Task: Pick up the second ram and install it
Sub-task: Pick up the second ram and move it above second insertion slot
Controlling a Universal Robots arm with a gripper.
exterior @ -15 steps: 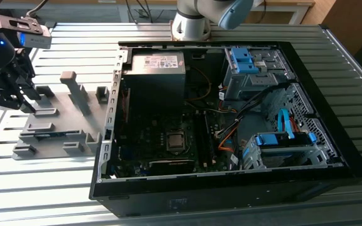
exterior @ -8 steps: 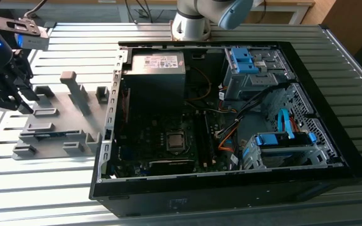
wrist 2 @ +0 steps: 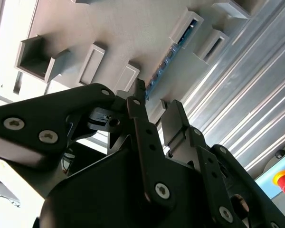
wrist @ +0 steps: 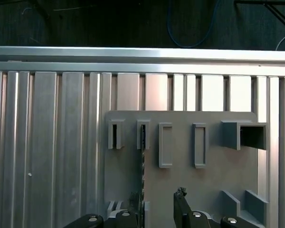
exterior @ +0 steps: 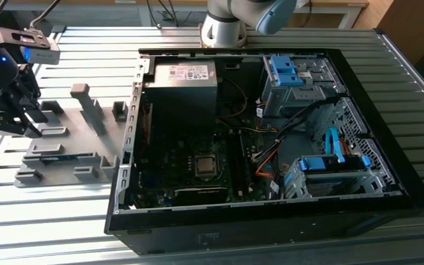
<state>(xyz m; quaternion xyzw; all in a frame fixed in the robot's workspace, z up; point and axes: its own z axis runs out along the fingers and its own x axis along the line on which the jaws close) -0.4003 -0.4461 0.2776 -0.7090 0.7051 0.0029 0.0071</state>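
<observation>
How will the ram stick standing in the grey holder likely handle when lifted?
The second ram looks thin and flat, so it is probably light and stiff. Standing on edge in the grey holder, it would likely tip if unsupported.

No text is legible; the white label (exterior: 186, 72) inside the computer case (exterior: 271, 212) carries print too small to read.

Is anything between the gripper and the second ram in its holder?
Nothing visible. The open gripper hangs over the grey holder, and the second ram stands on edge in its slots, with only clear space between the two.
</observation>
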